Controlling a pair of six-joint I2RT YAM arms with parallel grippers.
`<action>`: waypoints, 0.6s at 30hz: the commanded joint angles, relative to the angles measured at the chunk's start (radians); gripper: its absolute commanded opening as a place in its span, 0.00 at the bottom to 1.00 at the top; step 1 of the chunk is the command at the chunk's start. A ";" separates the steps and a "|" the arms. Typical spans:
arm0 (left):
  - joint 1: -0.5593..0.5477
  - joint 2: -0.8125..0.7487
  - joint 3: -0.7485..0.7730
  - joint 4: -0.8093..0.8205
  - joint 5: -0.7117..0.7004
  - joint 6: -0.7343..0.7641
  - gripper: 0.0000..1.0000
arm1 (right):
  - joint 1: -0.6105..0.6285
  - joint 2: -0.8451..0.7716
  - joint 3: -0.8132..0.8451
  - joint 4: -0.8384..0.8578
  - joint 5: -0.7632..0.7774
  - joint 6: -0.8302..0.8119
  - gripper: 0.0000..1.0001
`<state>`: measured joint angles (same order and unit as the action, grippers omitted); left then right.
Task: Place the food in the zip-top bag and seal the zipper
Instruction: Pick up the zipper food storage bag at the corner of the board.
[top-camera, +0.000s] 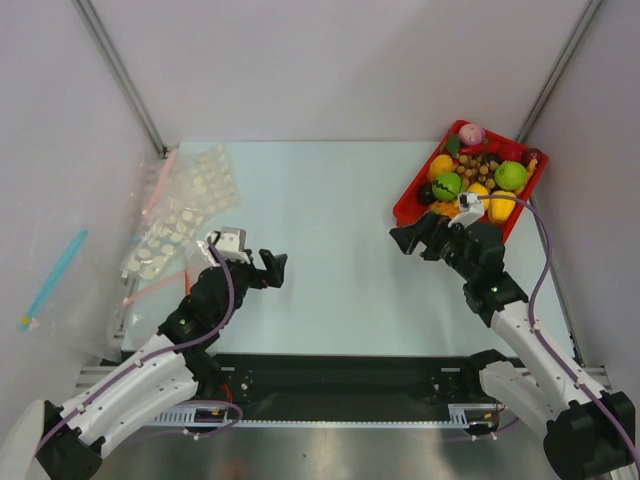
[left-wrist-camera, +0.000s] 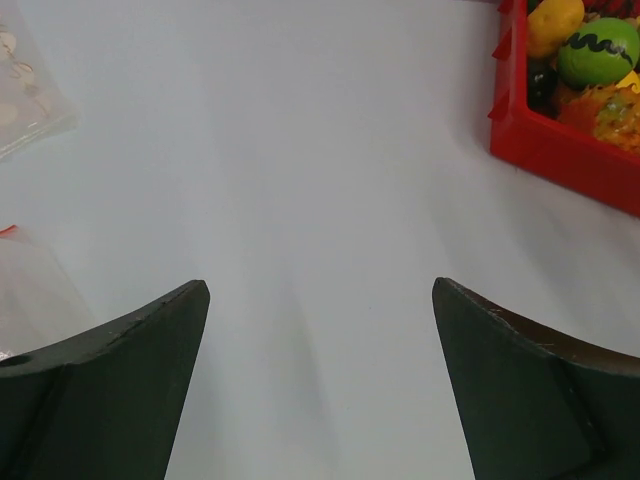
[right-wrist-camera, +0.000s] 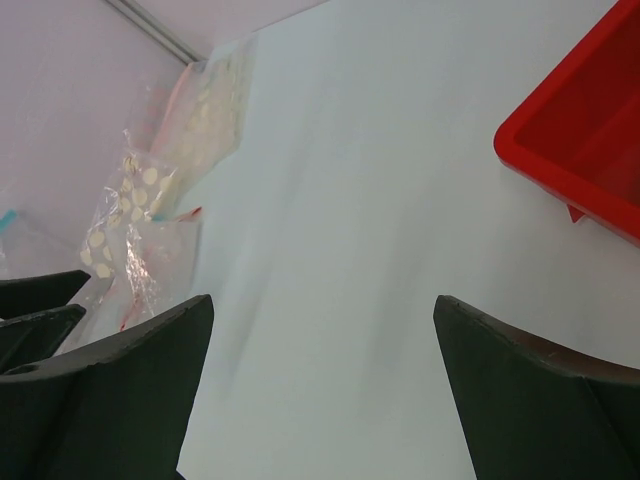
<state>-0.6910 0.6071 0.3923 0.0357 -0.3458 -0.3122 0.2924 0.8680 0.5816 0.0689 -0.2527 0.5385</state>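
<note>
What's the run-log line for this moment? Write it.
left fingers open, empty | right fingers open, empty | food in red tray | zip-top bag far left, untouched

Grippers x2 (left-wrist-camera: 320, 290) (right-wrist-camera: 320, 302); red tray x1 (top-camera: 417, 182); blue-strip bag x1 (top-camera: 55, 278); green fruit x2 (top-camera: 447, 185) (top-camera: 510, 176).

- Table (top-camera: 330, 210): smooth, pale top, matt with a faint sheen.
- Tray (left-wrist-camera: 560, 150): hard red plastic, glossy.
- Green round fruit (left-wrist-camera: 598, 52) and yellow piece (left-wrist-camera: 555, 25): shiny moulded plastic.
- Pineapple (left-wrist-camera: 605, 110): plastic with a rough, knobbly skin.
- Zip-top bag (top-camera: 70, 310): thin clear plastic film.
- Zipper (top-camera: 57, 268): smooth light-blue plastic strip.
- Other bags (right-wrist-camera: 140, 240): clear crinkly film that glints.
- Left gripper (left-wrist-camera: 320, 284) and right gripper (right-wrist-camera: 322, 298): matt black plastic, faintly grainy, pale scuffs along the edges.
- Arm shells (top-camera: 120, 390): smooth white plastic.
- Corner posts (top-camera: 120, 75): bare grey metal.
</note>
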 joint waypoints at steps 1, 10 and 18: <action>-0.005 0.017 0.014 0.017 0.001 0.012 1.00 | -0.001 -0.049 -0.020 0.069 0.000 -0.008 1.00; -0.005 0.039 0.063 -0.139 -0.248 -0.176 1.00 | -0.001 -0.026 -0.016 0.068 0.018 -0.015 0.99; 0.091 0.187 0.583 -0.762 -0.539 -0.421 1.00 | -0.002 -0.006 -0.006 0.060 0.009 -0.017 1.00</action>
<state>-0.6720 0.7708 0.7841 -0.4553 -0.7250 -0.6178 0.2924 0.8677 0.5598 0.0952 -0.2485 0.5385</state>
